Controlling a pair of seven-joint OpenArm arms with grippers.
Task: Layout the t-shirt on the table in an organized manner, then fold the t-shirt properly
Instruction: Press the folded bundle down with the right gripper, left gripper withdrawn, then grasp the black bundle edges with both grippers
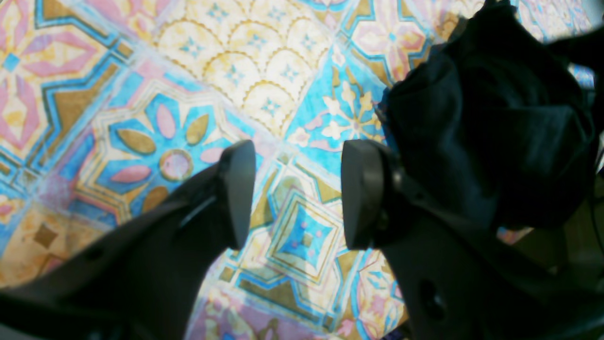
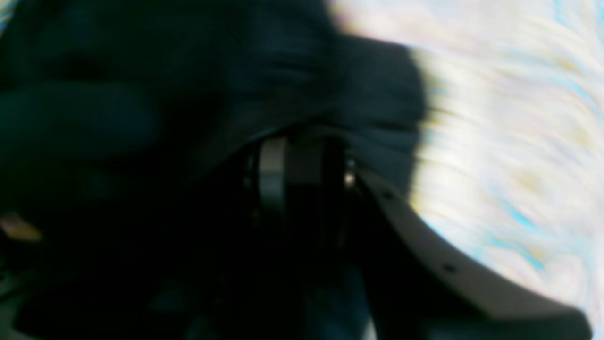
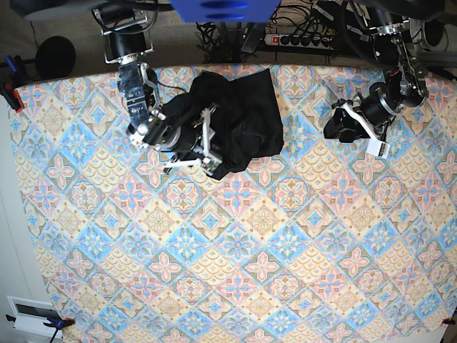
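Observation:
The black t-shirt (image 3: 243,118) lies bunched in a heap at the back of the table (image 3: 250,271), left of centre. My right gripper (image 3: 203,143) is buried in the heap's left side. In the right wrist view dark fabric (image 2: 188,94) drapes over and between the fingers, and the gripper (image 2: 306,156) looks shut on it. My left gripper (image 3: 346,127) hovers over the table at the back right, apart from the shirt. Its black fingers (image 1: 236,189) stand open over bare patterned cloth, and the t-shirt (image 1: 490,118) shows beyond the right finger.
The patterned cloth covers the whole table (image 1: 236,61). A white strip-like device with a black cable lies at the front left corner. Clamps hold the cloth at the left corner (image 3: 11,89).

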